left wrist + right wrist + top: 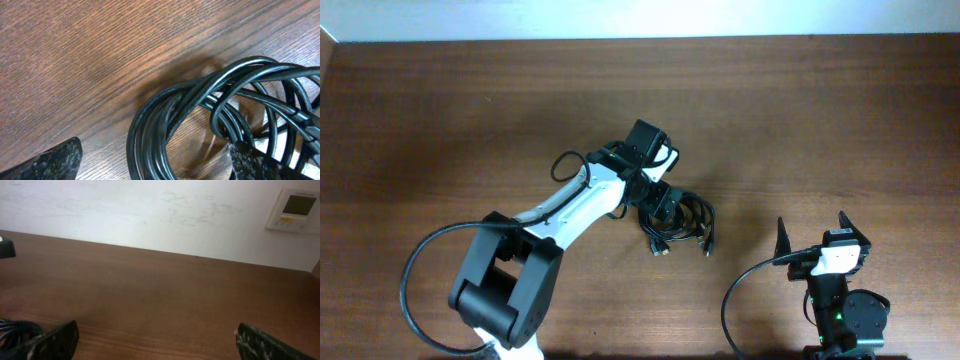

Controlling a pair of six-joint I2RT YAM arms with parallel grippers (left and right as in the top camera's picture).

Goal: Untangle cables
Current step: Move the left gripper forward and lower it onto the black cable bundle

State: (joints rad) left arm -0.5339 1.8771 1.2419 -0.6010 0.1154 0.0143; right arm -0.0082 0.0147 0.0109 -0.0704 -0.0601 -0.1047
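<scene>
The cables [685,222] are a bundle of thin black cords in loops, lying on the wooden table near its middle, with small plug ends toward the front. My left gripper [662,205] is over the bundle's left side, open. In the left wrist view its fingers [160,160] straddle one side of the looped cords [220,115], with one fingertip inside the loop. My right gripper [812,232] is open and empty at the front right, apart from the bundle. In the right wrist view the cables [15,330] show at the far left edge, beside the open fingers [155,340].
The wooden table [470,110] spreads bare to the left and back. A white wall [150,210] stands behind the table's far edge, with a small wall panel [295,210] at the upper right. Thick black arm wires [420,270] loop by the left arm's base.
</scene>
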